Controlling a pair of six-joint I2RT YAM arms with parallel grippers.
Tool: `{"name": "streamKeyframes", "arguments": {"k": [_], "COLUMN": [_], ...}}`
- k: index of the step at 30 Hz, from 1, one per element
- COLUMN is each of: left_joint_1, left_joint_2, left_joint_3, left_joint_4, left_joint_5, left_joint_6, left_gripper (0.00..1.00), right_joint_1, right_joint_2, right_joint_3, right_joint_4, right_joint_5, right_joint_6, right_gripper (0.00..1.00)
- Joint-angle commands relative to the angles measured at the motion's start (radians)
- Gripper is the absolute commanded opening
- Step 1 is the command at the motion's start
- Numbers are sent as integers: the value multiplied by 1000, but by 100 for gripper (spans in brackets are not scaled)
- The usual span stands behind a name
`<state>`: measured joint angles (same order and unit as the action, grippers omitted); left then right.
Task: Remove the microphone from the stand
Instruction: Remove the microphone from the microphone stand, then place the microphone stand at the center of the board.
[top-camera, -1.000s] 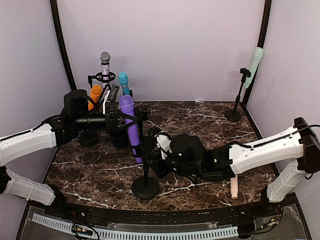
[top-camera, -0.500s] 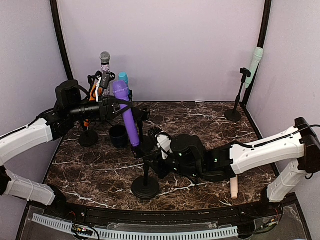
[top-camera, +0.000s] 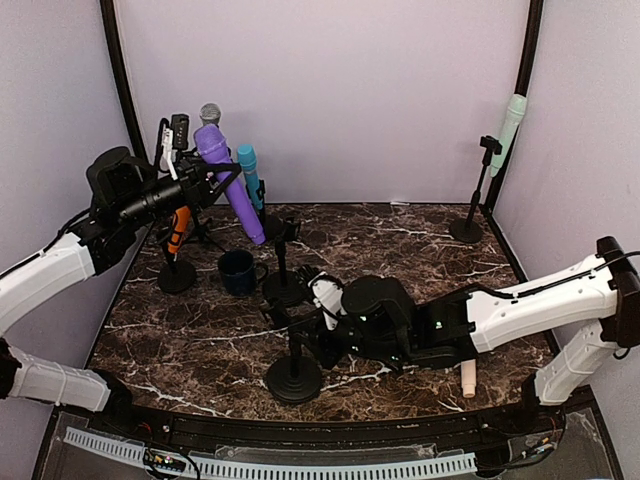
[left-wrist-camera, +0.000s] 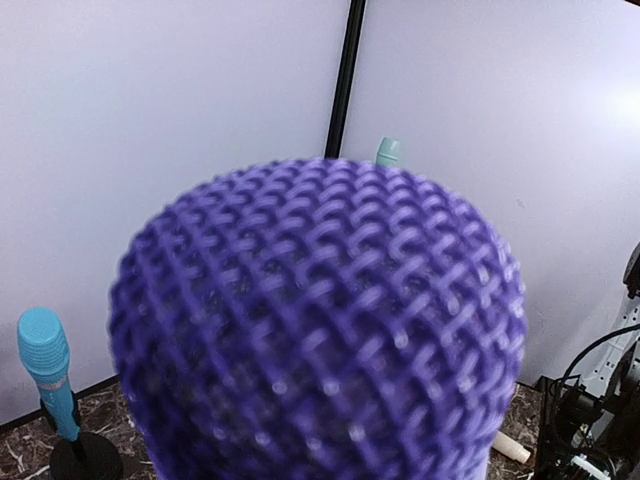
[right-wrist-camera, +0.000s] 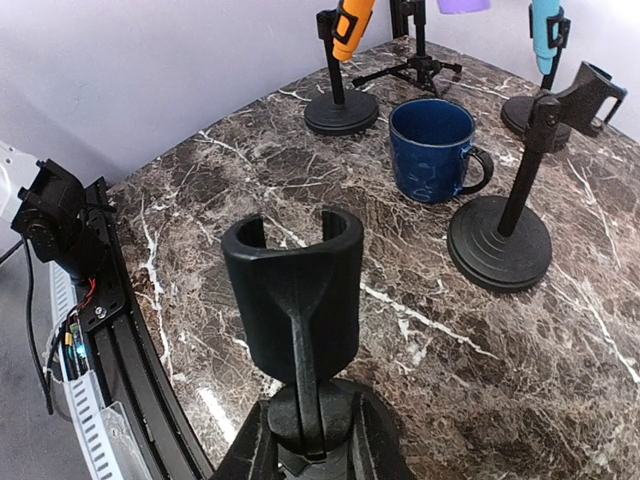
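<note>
The purple microphone (top-camera: 228, 183) is held in the air at the back left, tilted, head up, clear of its stand. My left gripper (top-camera: 212, 184) is shut on its body. In the left wrist view the mesh head (left-wrist-camera: 320, 330) fills the frame and hides the fingers. The black stand (top-camera: 293, 374) is at the front centre, and its clip (right-wrist-camera: 292, 290) is empty. My right gripper (top-camera: 303, 336) is shut on the stand's joint just below the clip, which the right wrist view (right-wrist-camera: 315, 440) shows.
A blue mug (top-camera: 238, 271) and an empty stand (top-camera: 283, 262) are behind the front stand. An orange mic (top-camera: 178, 230), a teal mic (top-camera: 248, 170) and a glitter mic (top-camera: 209, 113) are at back left. A mint mic (top-camera: 511, 120) stands at back right. A cream cylinder (top-camera: 467, 378) lies at front right.
My left gripper has lifted the purple microphone up and back to the left, out of the clip. The right gripper has stayed on the stand.
</note>
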<state>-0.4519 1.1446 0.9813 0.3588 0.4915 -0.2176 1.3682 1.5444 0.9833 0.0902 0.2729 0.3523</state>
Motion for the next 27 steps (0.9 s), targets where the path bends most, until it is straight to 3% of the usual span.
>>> {"name": "streamKeyframes", "arguments": {"k": [1,8,15,27], "left_joint_1": [2,1,1,2], "left_joint_2": [-77,-133,-189,-329], "left_joint_3": [31,-14,-105,-285], "left_joint_4": [-23,-138,-170,-167], "left_joint_5": [-62,-70,-8,108], "left_joint_6": [60,112,127,143], "left_gripper": [0,0,0,0], "right_joint_1": [12,12,2,-195], "right_joint_2": [-4,-129,-149,-126], "right_joint_3": [-57,-7,34,32], "right_joint_4": [-332,-340,-303,-43], "right_joint_5": [53,236,419,385], "right_joint_6": [128,166,139,27], "right_gripper": [0,0,0,0]}}
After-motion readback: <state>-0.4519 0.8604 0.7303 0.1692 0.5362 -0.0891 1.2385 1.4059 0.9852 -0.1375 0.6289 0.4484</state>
